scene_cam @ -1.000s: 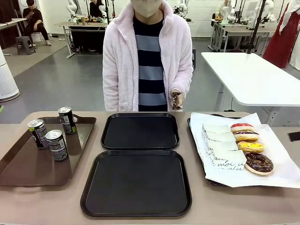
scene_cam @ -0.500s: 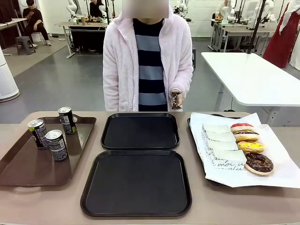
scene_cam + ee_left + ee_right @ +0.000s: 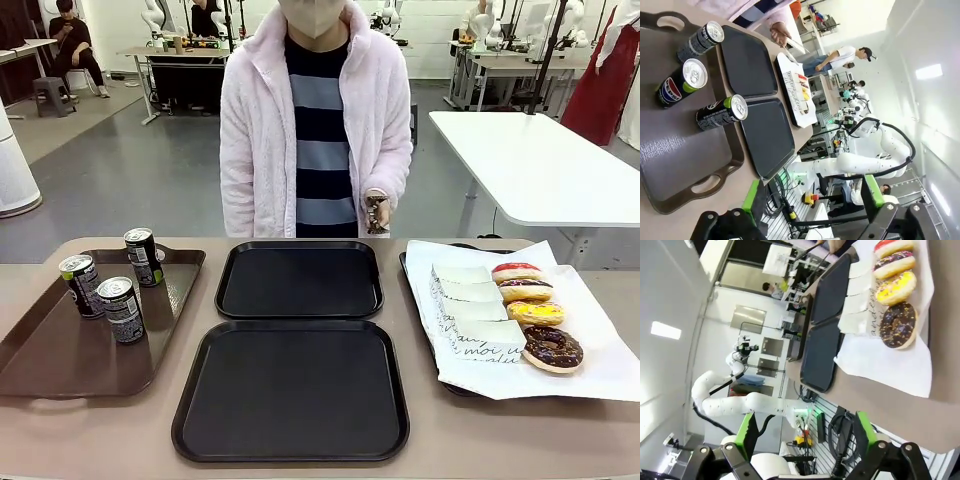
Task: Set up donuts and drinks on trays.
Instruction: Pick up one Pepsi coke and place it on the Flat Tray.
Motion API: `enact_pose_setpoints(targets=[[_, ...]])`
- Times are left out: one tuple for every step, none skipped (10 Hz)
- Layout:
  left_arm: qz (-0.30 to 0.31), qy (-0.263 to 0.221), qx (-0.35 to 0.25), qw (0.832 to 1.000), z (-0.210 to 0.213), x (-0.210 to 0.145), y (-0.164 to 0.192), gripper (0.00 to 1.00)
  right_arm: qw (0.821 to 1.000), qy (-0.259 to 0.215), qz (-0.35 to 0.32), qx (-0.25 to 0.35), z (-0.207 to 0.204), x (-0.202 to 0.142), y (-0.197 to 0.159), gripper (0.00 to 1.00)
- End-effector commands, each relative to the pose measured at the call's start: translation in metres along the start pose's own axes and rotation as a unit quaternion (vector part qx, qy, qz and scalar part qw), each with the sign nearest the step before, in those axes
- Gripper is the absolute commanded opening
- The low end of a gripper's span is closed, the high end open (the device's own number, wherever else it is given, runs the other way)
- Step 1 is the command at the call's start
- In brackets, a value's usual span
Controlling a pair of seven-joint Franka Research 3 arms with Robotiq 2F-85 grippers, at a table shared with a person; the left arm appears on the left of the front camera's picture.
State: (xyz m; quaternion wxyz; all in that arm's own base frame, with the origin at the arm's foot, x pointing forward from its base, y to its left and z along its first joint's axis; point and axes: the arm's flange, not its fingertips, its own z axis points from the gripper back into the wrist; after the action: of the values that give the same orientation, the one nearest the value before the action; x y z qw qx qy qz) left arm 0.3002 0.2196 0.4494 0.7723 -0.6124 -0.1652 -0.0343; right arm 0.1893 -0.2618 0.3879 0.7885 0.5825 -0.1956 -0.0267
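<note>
Three drinks (image 3: 112,281) stand upright on a brown tray (image 3: 60,358) at the left; the left wrist view shows these cans (image 3: 680,82) too. Two black trays lie bare in the middle, one far (image 3: 299,279) and one near (image 3: 291,390). Several donuts (image 3: 530,312) beside white sleeves sit in a row on white paper at the right, the chocolate one (image 3: 897,324) nearest me. My left gripper (image 3: 810,197) hangs open, high off the table beyond the brown tray's handle. My right gripper (image 3: 805,435) is open too, off the table's edge near the donuts.
A person in a pale pink fleece stands at the far edge, one hand (image 3: 376,212) holding a small dark object. The white paper (image 3: 590,370) overhangs its tray toward the right edge. Bare tabletop (image 3: 500,435) runs along the front.
A dark shape at the front view's right edge a second ago has left the picture. Cans, trays and donuts have not moved.
</note>
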Motion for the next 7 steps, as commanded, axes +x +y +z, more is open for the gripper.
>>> enact_pose_setpoints(targets=[[0.009,-0.005,-0.005,1.0,0.0011,-0.0016,0.0022,1.0,1.0,0.007,0.007,0.015,-0.0019,-0.0019,-0.0005,1.0],[0.009,-0.005,-0.005,1.0,0.0011,-0.0016,0.0022,1.0,1.0,0.007,0.007,0.015,-0.0019,-0.0019,-0.0005,1.0],[0.009,-0.005,-0.005,1.0,0.0011,-0.0016,0.0022,1.0,1.0,0.007,0.007,0.015,-0.0019,-0.0019,-0.0005,1.0],[0.009,-0.005,-0.005,1.0,0.0011,-0.0016,0.0022,1.0,1.0,0.007,0.007,0.015,-0.0019,-0.0019,-0.0005,1.0],[0.009,-0.005,-0.005,1.0,0.0011,-0.0016,0.0022,1.0,1.0,0.007,0.007,0.015,-0.0019,-0.0019,-0.0005,1.0],[0.009,-0.005,-0.005,1.0,0.0011,-0.0016,0.0022,1.0,1.0,0.007,0.007,0.015,-0.0019,-0.0019,-0.0005,1.0],[0.009,-0.005,-0.005,1.0,0.0011,-0.0016,0.0022,1.0,1.0,0.007,0.007,0.015,-0.0019,-0.0019,-0.0005,1.0]])
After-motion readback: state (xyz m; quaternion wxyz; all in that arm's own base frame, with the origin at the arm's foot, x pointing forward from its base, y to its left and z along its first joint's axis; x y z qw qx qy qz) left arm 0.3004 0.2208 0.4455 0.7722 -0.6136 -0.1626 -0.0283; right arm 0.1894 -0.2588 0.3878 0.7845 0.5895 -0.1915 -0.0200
